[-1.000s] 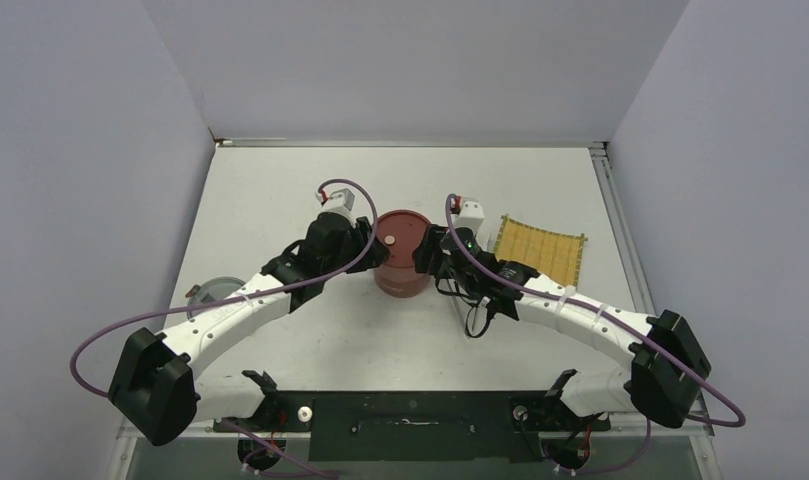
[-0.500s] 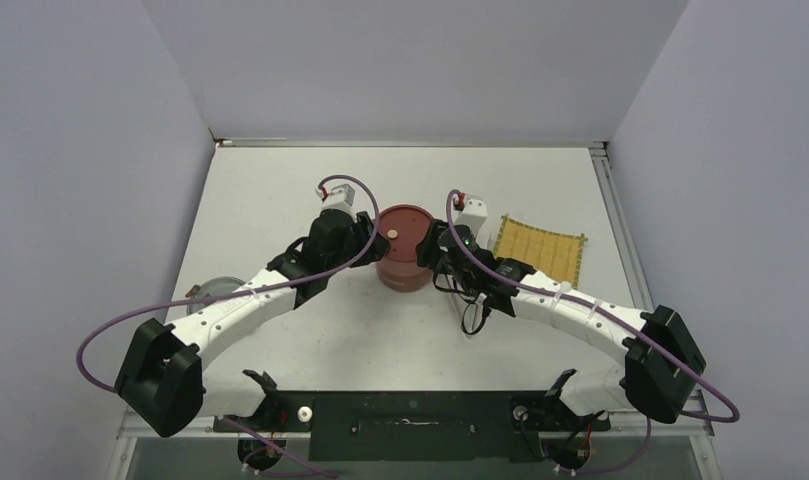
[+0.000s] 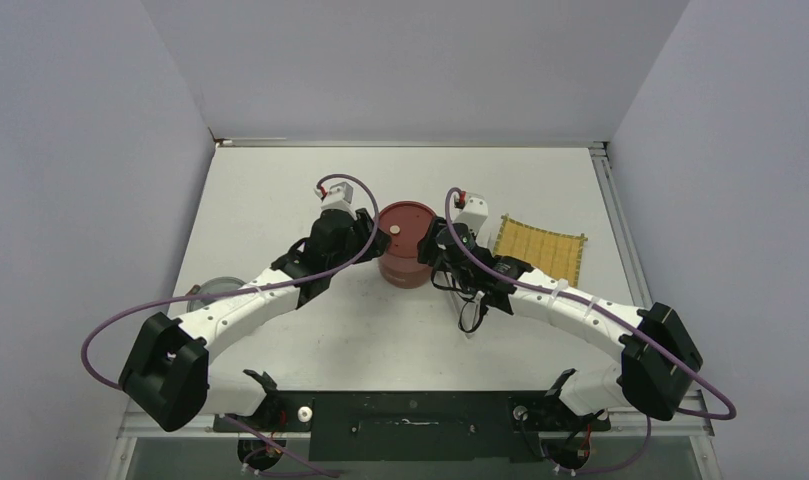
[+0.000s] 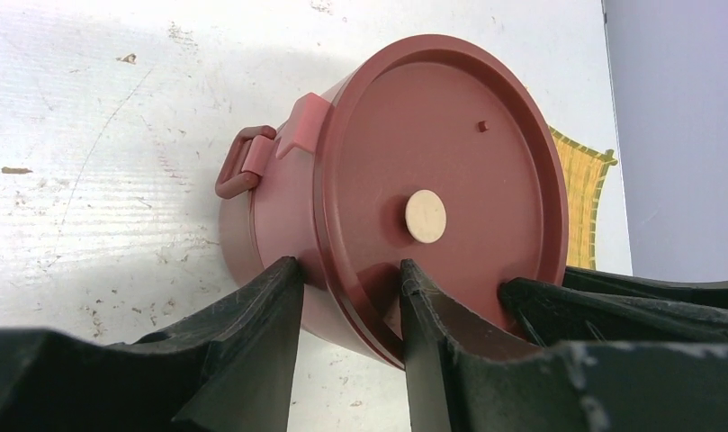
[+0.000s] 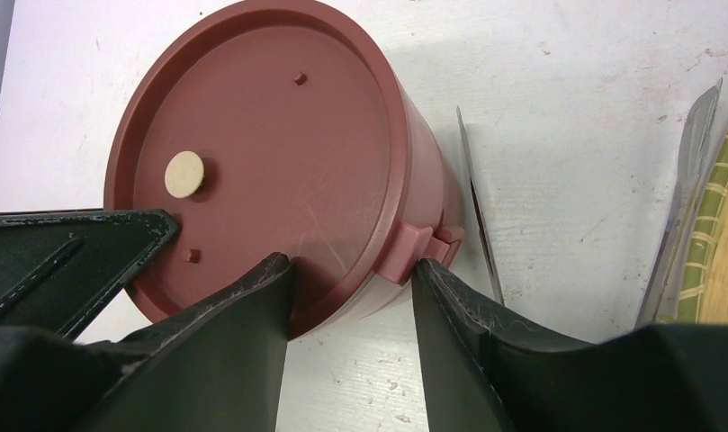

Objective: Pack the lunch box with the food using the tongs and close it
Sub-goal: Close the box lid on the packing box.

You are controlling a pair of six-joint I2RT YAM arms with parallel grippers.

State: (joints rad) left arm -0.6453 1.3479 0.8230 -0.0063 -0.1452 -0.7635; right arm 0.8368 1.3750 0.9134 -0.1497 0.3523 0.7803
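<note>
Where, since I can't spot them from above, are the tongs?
In the right wrist view, the tongs lie on the table on the lunch box's right, between it and the yellow mat.

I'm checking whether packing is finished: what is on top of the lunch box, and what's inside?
A flat dark-red lid sits on the lunch box, with a small cream disc on it. The lid covers the inside, so any food cannot be seen.

A scuffed white table (image 3: 280,190), evenly lit, stands boxed in on three sides by plain pale grey-violet walls (image 3: 410,70).
</note>
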